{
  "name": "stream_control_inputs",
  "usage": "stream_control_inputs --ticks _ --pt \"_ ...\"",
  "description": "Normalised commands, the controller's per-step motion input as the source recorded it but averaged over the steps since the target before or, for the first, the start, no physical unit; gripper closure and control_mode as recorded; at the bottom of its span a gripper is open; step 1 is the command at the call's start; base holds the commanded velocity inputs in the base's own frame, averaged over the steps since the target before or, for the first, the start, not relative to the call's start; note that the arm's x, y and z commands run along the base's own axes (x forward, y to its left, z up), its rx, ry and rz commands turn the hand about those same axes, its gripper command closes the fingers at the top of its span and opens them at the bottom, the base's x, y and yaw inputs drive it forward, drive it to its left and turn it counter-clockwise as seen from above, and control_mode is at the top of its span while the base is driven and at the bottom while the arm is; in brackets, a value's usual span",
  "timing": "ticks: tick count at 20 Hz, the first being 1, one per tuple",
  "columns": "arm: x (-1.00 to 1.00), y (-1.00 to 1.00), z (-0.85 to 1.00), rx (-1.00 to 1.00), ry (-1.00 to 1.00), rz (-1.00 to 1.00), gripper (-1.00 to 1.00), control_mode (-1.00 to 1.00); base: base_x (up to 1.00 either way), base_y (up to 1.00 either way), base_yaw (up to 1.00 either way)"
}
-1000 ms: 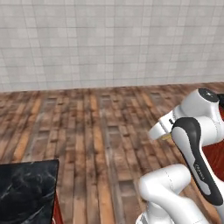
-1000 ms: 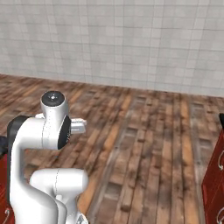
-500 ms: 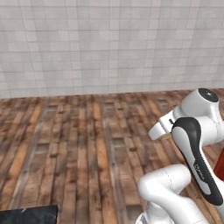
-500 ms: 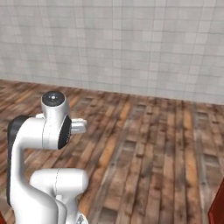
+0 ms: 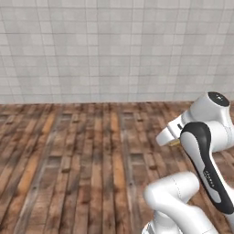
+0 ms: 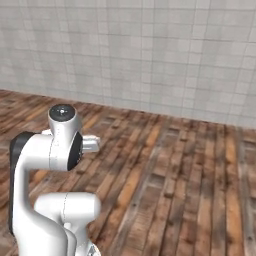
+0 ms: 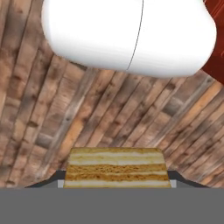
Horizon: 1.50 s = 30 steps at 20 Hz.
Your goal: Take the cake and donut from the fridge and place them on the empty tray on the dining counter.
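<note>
One white robot arm, folded at its dark joints, stands over a wooden plank floor in the left base view, rising from the lower right with a pale tiled wall behind it. A small tan edge shows just under the end of the arm's upper link; what it belongs to cannot be told from here.

From the right base view, the same arm rises at the lower left, its rounded top joint capped by a dark disc. The plank floor stretches away to the right and meets the tiled wall along a line that slopes down across the frame.

In the hand view, the cake sits at the bottom, a yellow-tan block with pale cream layers showing on its face. The claw is closed on the cake, with a dark fingertip touching its left side and another against its right side. The cake is held in the air above the plank floor, whose boards run on a slant beneath it. A strip of red shows at the upper right edge; what it is cannot be told.
</note>
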Motion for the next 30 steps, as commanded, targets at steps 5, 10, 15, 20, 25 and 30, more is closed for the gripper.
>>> stream_control_inputs --ticks 5,10,15,20,25,30 --pt "0.0 0.0 0.0 0.0 0.0 0.0 1.0 1.0 0.55 0.43 0.28" --pt "0.0 0.0 0.0 0.0 0.0 0.0 1.0 1.0 0.56 0.5 0.32" --pt "0.0 0.0 0.0 0.0 0.0 0.0 1.0 1.0 0.52 0.49 0.33" --pt "0.0 0.0 0.0 0.0 0.0 0.0 1.0 1.0 0.45 0.41 0.36" --pt "0.0 0.0 0.0 0.0 0.0 0.0 1.0 1.0 0.51 0.36 0.36" --pt "0.0 0.0 0.0 0.0 0.0 0.0 1.0 1.0 0.79 0.22 0.31"
